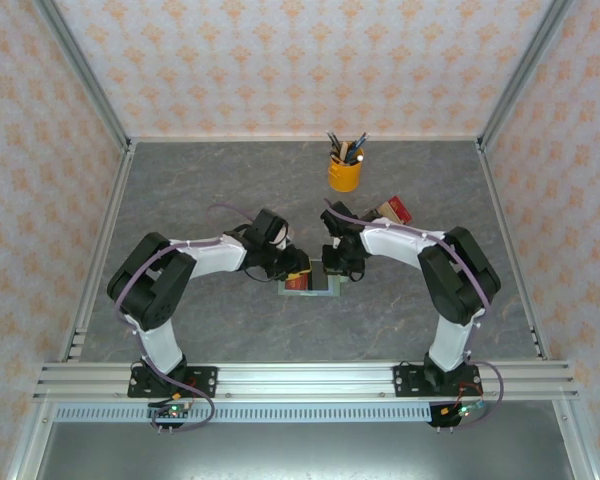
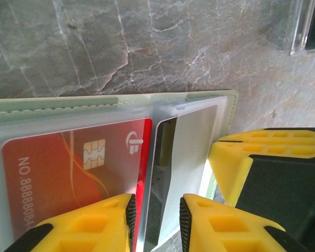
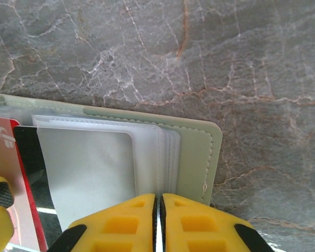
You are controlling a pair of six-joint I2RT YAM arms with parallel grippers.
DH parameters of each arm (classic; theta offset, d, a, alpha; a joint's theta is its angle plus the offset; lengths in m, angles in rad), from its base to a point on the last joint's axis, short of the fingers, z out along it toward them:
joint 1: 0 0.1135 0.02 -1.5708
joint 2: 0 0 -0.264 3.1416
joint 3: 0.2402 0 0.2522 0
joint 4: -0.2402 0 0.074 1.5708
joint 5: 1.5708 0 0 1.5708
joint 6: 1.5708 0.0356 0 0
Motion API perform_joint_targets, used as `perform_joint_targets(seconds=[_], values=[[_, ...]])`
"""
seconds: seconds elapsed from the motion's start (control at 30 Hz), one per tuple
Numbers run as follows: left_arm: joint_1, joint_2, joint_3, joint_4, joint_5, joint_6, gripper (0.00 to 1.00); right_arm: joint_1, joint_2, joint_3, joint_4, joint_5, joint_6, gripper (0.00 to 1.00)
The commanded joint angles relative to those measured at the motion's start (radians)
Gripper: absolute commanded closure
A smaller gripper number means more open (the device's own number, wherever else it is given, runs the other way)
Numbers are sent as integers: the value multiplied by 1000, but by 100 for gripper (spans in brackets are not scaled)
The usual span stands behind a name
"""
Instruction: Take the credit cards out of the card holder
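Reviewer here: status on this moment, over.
Left gripper jaws apart, straddling red chip card edge. Right gripper jaws shut at clear plastic sleeves. Sage-green folding card holder lies open, card in pocket. Yellow pen cup far behind, not in the way.

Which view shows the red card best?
Left wrist: the red card faces the lens through a clear sleeve of the card holder, with its chip and printed number visible. Right wrist catches a red sliver at its left edge. Top external gives a small red patch, no detail.
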Motion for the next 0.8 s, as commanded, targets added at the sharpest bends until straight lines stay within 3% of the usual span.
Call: perform_joint_targets(seconds=[0.0, 0.77], values=[[-4, 15, 29, -31, 22, 13, 69, 0, 61, -8, -41, 76, -14, 87], [-7, 60, 50, -10, 78, 27, 73, 0, 94, -31, -22, 67, -10, 88]])
